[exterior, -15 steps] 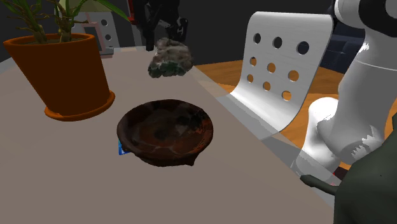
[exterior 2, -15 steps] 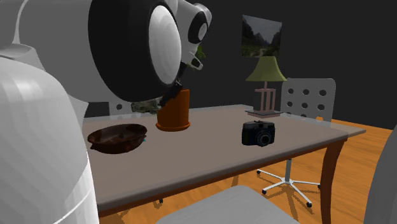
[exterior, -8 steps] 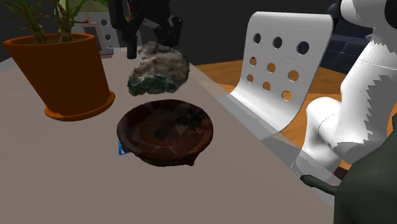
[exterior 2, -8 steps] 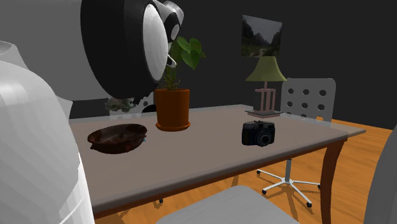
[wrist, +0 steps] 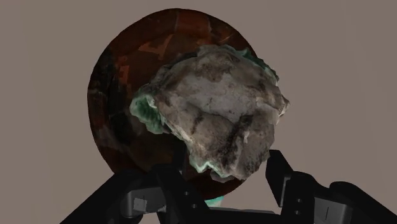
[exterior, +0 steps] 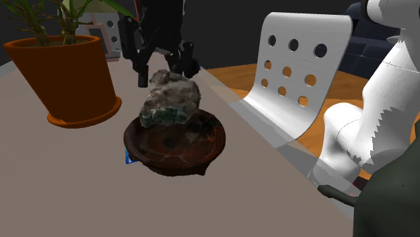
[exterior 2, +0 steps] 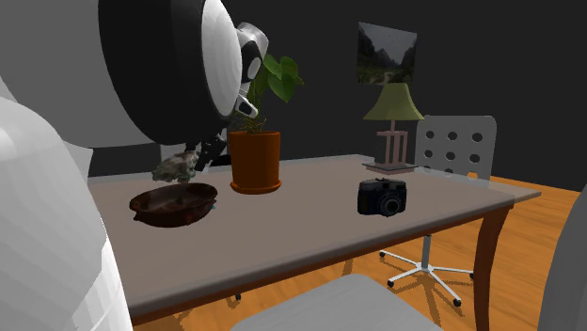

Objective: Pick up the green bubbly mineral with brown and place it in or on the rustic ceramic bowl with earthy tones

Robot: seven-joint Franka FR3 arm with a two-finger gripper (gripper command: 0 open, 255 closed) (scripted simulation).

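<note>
The mineral (exterior: 170, 99) is a grey-brown lump with a green fringe. My gripper (exterior: 166, 77) is shut on it, one black finger on each side. It hangs just over the dark brown bowl (exterior: 202, 145) in the middle of the table. In the second exterior view the mineral (exterior 2: 174, 169) floats a little above the bowl (exterior 2: 174, 205), with the gripper (exterior 2: 193, 158) slanting down to it. Along the gripper (wrist: 222, 167) in the wrist view, the mineral (wrist: 219, 121) covers much of the bowl (wrist: 121, 76), whose rim shows around it.
An orange plant pot (exterior: 67, 74) stands close to the bowl on the shoulder view's left. A small blue thing (exterior: 128, 159) pokes out from under the bowl. A white perforated chair (exterior: 296, 67) stands by the table edge. A black camera (exterior 2: 381, 197) and a lamp (exterior 2: 393, 118) sit farther along the table.
The gripper has carried the mineral from the far end of the table toward the bowl and lowered it, so that it now hangs just over the bowl.
</note>
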